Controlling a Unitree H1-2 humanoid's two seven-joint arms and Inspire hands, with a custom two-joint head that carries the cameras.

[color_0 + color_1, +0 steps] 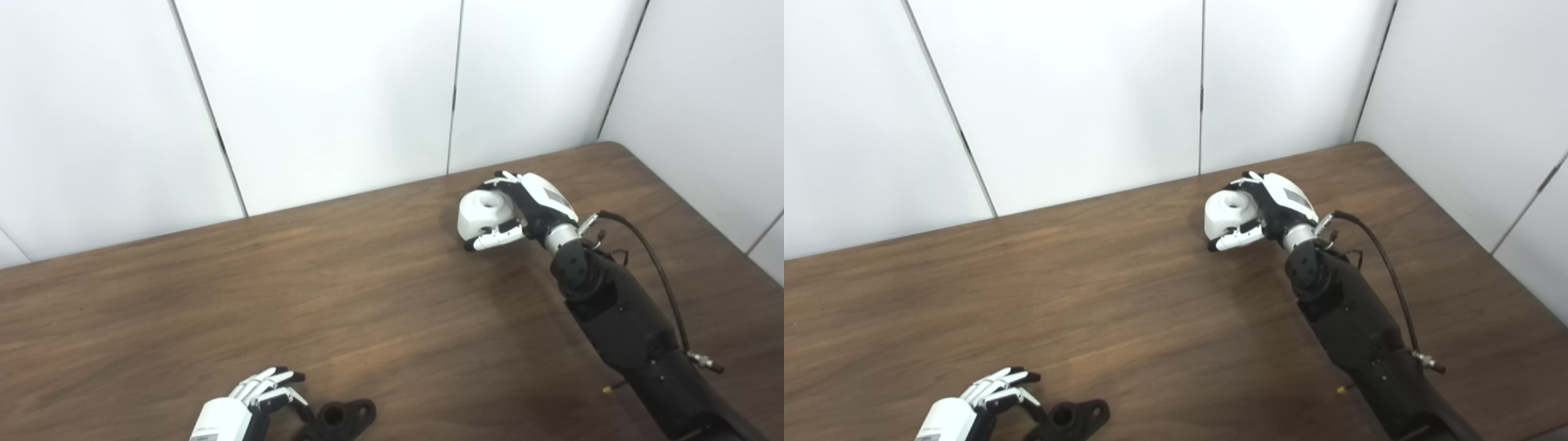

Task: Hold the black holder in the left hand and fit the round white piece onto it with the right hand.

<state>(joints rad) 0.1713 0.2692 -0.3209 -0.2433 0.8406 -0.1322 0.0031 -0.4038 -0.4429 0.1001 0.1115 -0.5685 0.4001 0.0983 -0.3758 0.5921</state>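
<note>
The right hand point(527, 211) holds its fingers and thumb open around the round white piece point(484, 215), which sits at the table's point(367, 294) far right side; whether it rests on the wood is unclear. The left hand point(245, 407), at the near left edge, has its fingers curled and partly closed, just beside the black holder point(340, 419) lying flat on the table to its right.
</note>
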